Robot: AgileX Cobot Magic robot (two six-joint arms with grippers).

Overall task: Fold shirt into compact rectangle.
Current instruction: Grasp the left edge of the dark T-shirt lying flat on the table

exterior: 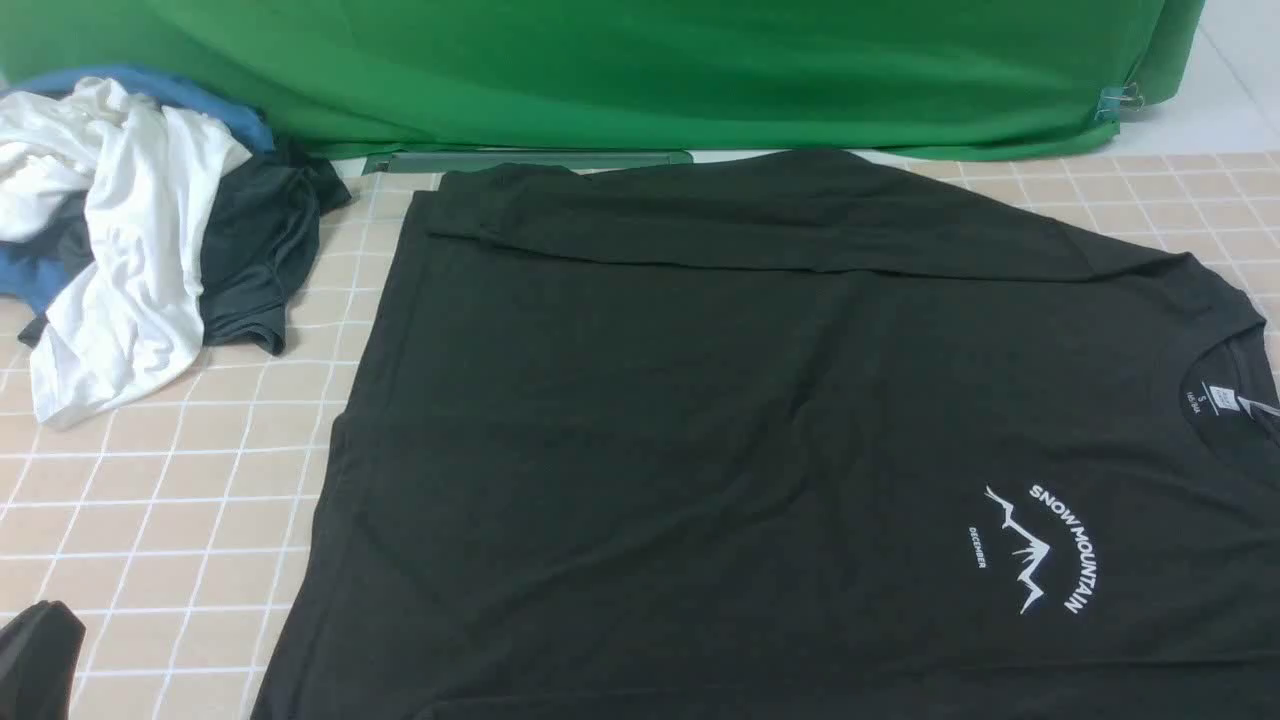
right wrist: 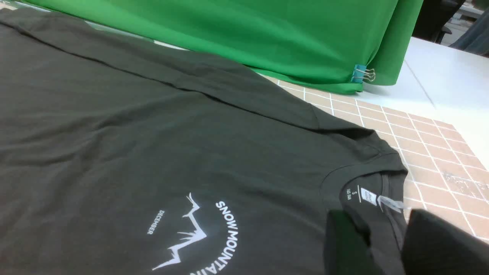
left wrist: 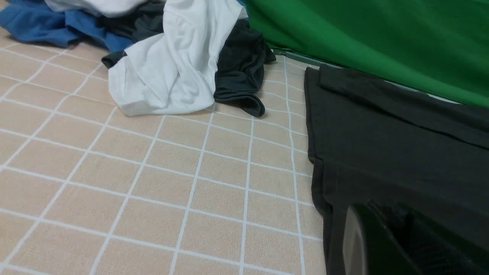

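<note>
Lying flat on the beige, white-gridded table cover (exterior: 180,520), the large black long-sleeved shirt with the white "SNOW MOUNTAIN" print (exterior: 700,430) fills the middle and right of the scene. Its collar and neck label point right and its hem points left. One sleeve is laid across the body along the far edge, so the far side looks folded in. The near edge runs out of the front view, and I cannot tell how it lies.

The left gripper (left wrist: 366,244) is clenched and seems to carry nothing. It sits low at the near left, by the shirt's hem corner, and in the front view it stands apart from the cloth. The right gripper (right wrist: 378,219) hangs at the near right short of the collar. Its two fingers are spread, with the neck label showing in the gap. Nothing looks pinched, though I cannot tell whether the tips touch the fabric.

My judgement is that the near-side fold is the step in hand. The next move calls for the left gripper to open, then for both to pinch the near edge, one at the hem end and one at the shoulder. They would then carry it together toward the far side, keeping the edge taut and straight.

A heap of a crumpled white garment (exterior: 130,250), a smaller dark grey-green garment (exterior: 260,240) and some blue cloth (exterior: 30,280) sits at the far left, clear of the shirt. A green backdrop cloth (exterior: 650,70) hangs beyond.
</note>
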